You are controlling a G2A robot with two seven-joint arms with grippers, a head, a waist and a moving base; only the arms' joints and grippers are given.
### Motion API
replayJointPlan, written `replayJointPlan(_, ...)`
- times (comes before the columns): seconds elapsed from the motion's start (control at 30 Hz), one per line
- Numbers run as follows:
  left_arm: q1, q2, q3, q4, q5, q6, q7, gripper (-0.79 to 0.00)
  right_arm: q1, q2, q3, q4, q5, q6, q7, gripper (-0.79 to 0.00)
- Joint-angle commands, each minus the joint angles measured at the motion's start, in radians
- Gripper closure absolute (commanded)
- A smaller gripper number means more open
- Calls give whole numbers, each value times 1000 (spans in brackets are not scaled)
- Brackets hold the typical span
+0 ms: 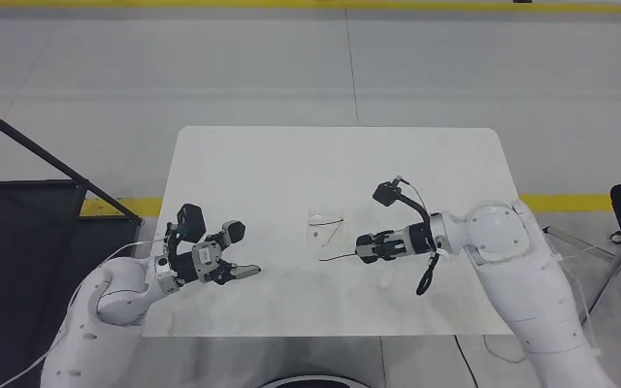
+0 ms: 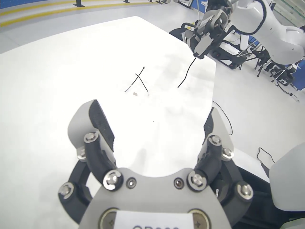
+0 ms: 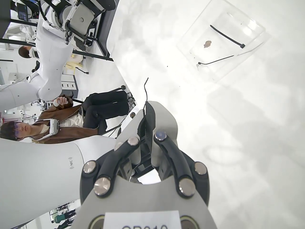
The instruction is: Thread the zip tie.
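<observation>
1. Now, my right gripper [image 1: 361, 247] [image 3: 146, 103] has its jaws pressed together on one end of a black zip tie [image 1: 335, 256] [image 3: 145, 89] [image 2: 187, 72], a little right of the middle of the table [image 1: 291, 165].
2. The rest of that tie runs leftward out of my fingertips in a slight curve, and its far tip is free. I cannot tell whether the tip touches the tabletop.
3. My left gripper [image 1: 245, 251] [image 2: 155, 107] sits by the near left part of the table. Its jaws are spread wide with nothing between them, and it points right, well apart from the other one.
4. A clear tray [image 1: 325, 211] [image 3: 188, 36] lies around the table's middle, near my right fingertips, on their far left side.
5. Two spare ties [image 3: 227, 36] [image 2: 140, 79] lie in it close together, with a small brownish scrap [image 3: 207, 44] beside them.
</observation>
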Motion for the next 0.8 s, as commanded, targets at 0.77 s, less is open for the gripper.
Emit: replayJointPlan(0.77,-303,63,339,157,-427,-7,-300,-785,409,-89,-382,101,44,23,122,0)
